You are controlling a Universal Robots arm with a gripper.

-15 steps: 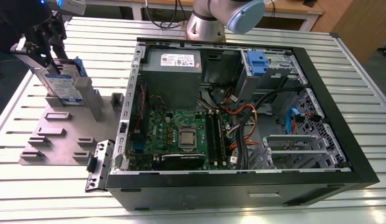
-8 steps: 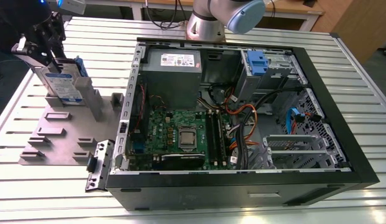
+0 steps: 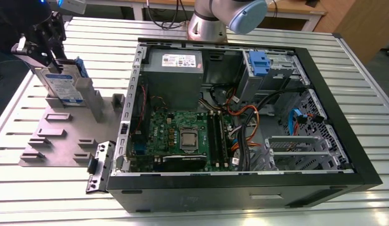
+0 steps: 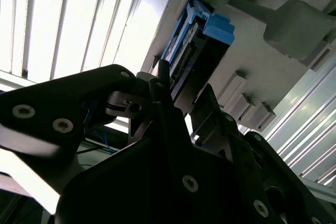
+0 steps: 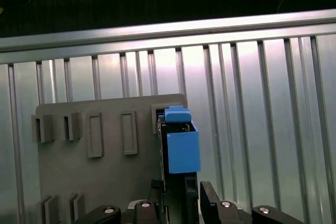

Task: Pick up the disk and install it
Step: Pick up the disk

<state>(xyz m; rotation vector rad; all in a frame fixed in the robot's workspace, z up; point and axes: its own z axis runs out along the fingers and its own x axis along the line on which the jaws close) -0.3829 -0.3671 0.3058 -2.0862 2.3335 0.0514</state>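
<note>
- The black 2-fingered gripper [image 3: 42,55] is set narrow, its fingers [image 5: 207,199] pressed against the 2 broad faces of the disk's upper end; in both wrist views the drive sits between them.
- The disk [image 3: 61,87], a flat silver-grey hard drive with a white-and-blue label, blue side rails and a blue end handle [image 5: 182,150], stands upright on edge.
- Its lower end meets the flat grey fixture plate with raised blocks [image 3: 62,141], beside a grey post [image 3: 84,89].
- The plate lies on the ribbed aluminium desk [image 3: 50,193], on the exterior view's left.
- Just beside the plate, the open black computer case [image 3: 363,141] holds a green motherboard [image 3: 181,132], a grey power-supply box [image 3: 175,63] and a second blue-handled drive carrier [image 3: 258,63].
</note>
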